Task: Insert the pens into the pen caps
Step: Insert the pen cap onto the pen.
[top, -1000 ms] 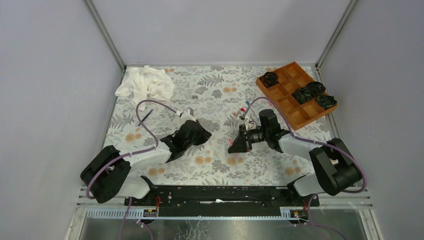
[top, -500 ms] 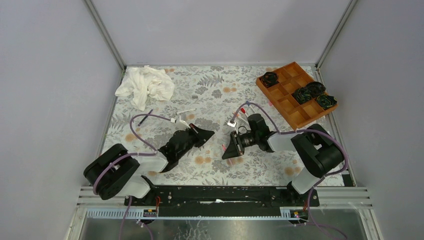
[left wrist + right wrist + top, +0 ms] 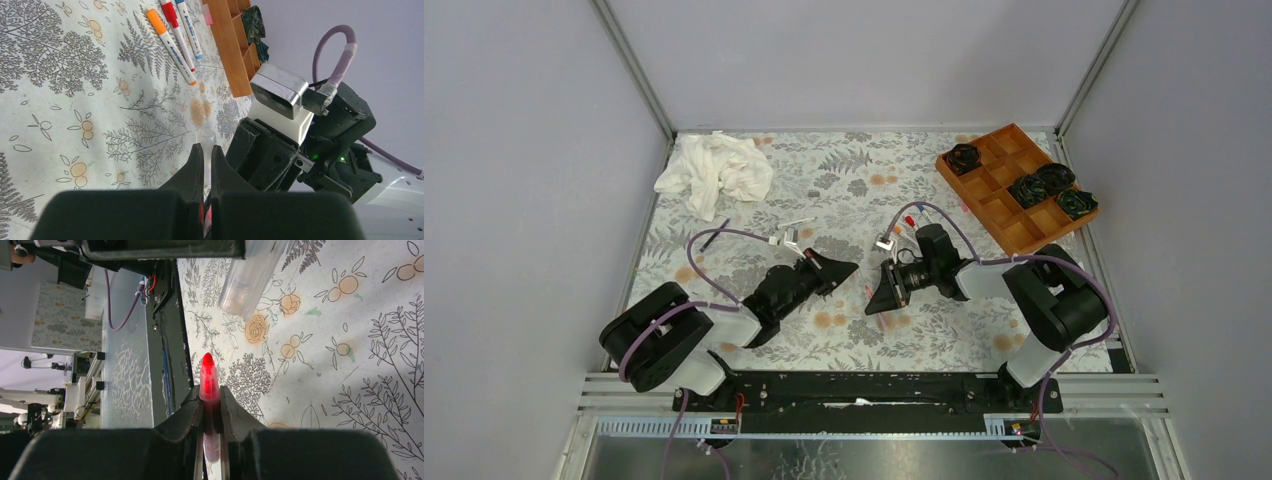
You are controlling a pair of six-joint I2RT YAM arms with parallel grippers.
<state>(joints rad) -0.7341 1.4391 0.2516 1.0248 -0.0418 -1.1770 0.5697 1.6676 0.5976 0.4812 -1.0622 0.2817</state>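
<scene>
My left gripper (image 3: 848, 267) is shut on a clear pen cap (image 3: 208, 139) that pokes out past its fingertips; some red shows deeper between the jaws. In the right wrist view that cap (image 3: 249, 279) hangs at the top, its mouth up and to the right of the pen tip with a gap between. My right gripper (image 3: 872, 301) is shut on a pen (image 3: 208, 385) with a red tip that sticks out of the jaws. The two grippers face each other at the mat's middle. Three more pens, orange (image 3: 170, 47), red (image 3: 176, 31) and blue (image 3: 190, 27), lie side by side.
A wooden compartment tray (image 3: 999, 205) with black rosettes (image 3: 1029, 188) stands at the back right. A crumpled white cloth (image 3: 715, 170) lies at the back left. A dark pen (image 3: 714, 235) lies near the left edge of the floral mat (image 3: 844, 330).
Both arms have drawn in toward each other. The left gripper moved right with the cap, and the right gripper swung left and lower with the pen. Their tips are now close.
</scene>
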